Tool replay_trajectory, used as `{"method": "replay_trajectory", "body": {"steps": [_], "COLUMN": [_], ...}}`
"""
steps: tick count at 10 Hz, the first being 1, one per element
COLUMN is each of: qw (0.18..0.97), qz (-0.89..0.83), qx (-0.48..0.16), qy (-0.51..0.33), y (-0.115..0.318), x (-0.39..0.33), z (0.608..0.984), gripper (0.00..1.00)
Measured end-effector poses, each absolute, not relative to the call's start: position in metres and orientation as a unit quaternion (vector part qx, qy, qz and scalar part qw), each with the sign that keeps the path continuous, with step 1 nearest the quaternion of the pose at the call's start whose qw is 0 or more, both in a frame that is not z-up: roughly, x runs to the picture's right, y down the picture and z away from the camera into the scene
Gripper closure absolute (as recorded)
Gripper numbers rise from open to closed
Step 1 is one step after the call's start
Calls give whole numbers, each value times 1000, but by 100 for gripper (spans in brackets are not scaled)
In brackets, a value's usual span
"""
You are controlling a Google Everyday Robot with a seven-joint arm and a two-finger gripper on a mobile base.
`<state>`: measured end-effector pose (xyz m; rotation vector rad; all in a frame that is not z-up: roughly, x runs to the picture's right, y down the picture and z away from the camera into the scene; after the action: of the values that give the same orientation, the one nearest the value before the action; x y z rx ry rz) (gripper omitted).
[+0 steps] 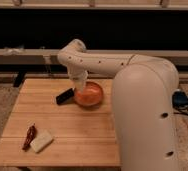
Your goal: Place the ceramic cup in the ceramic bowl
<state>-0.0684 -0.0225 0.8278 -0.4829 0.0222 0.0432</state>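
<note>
The gripper (80, 85) hangs over the left rim of the ceramic bowl (91, 96) on the bench (67, 125). Whether it holds something, I cannot tell. The ceramic cup is not visible, so probably the placing is near its end. I count one bowl, one black object (64, 96), one white block (41, 141) and one red item (29, 136).

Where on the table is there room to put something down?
Bare wood: the wide middle of the wooden table, between the orange bowl and the white block; also the back left corner, left of the black object. Crowded: around the bowl, where the hand hangs over its left rim.
</note>
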Motion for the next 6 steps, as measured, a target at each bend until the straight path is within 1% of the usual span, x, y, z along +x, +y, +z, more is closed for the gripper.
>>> {"method": "replay_trajectory", "body": {"steps": [1,2,5,6], "qw": [969,968,965,965], "qz": [31,39,53,56], "qx": [-243,-247,-254,-255], "qy": [15,19,28,29], "y": [-16,-7,16,22], "x": [-61,-53,-48,-48], "z": [830,834,852,858], "gripper": [97,88,57,45]}}
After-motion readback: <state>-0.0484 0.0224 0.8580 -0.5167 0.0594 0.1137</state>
